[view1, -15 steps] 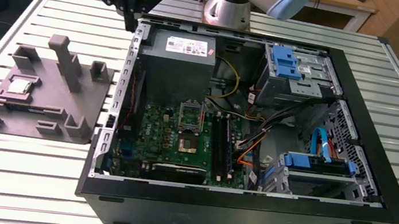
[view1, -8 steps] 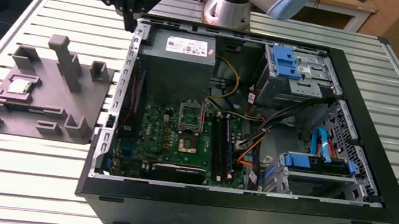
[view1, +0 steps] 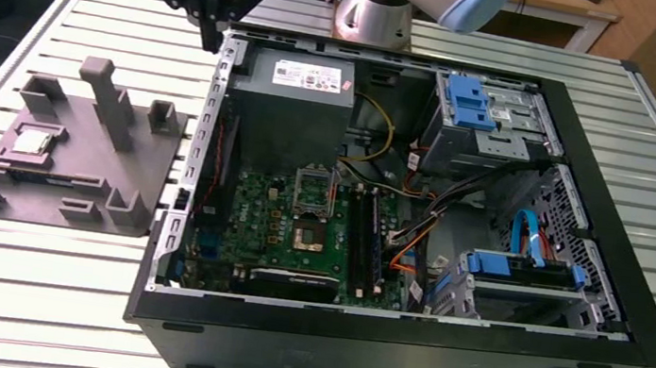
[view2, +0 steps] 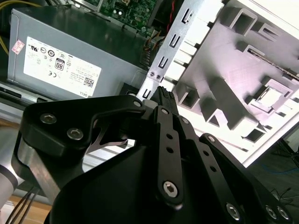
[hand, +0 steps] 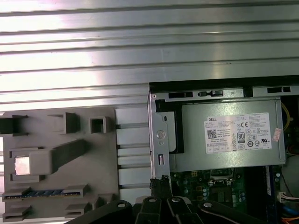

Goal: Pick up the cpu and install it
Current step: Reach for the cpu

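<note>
The cpu is a small silvery square lying in a recess of the grey holder block, on the table at the exterior view's left of the open computer case. It also shows as the cpu in the first wrist view and the cpu in the second. My black gripper hangs high over the case's far left corner, well away from the chip. Its fingers are shut together with nothing between them, as the gripper and the gripper also show. The motherboard socket lies inside the case with its bracket raised.
The case wall stands between the holder block and the motherboard. A grey power supply fills the case's far left. Drive cages, cables and a blue connector crowd the right side. Tall posts rise from the holder block.
</note>
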You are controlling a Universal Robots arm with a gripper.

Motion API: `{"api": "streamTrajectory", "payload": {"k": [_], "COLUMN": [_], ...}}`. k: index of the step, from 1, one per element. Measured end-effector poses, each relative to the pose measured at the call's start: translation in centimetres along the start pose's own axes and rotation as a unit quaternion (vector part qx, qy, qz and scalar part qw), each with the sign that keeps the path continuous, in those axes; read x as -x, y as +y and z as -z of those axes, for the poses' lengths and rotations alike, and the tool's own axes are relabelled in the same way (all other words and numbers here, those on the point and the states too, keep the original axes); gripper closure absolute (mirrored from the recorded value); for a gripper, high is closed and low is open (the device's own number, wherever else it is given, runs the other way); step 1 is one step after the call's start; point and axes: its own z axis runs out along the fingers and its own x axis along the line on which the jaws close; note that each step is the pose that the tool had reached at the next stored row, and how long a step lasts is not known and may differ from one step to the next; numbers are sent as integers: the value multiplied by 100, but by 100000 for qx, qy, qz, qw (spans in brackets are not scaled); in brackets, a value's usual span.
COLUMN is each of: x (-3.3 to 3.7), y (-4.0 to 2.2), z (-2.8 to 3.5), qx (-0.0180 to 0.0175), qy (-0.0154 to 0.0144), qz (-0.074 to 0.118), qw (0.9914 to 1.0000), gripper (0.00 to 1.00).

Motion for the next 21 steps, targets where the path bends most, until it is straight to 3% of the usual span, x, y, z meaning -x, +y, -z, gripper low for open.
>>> {"api": "streamTrajectory", "payload": {"k": [21], "x": [-44], "y": [-4], "z": [-10], "qx": [-3], "qy": [2], "qz": [-5], "qw": [100000], "gripper": [90]}}
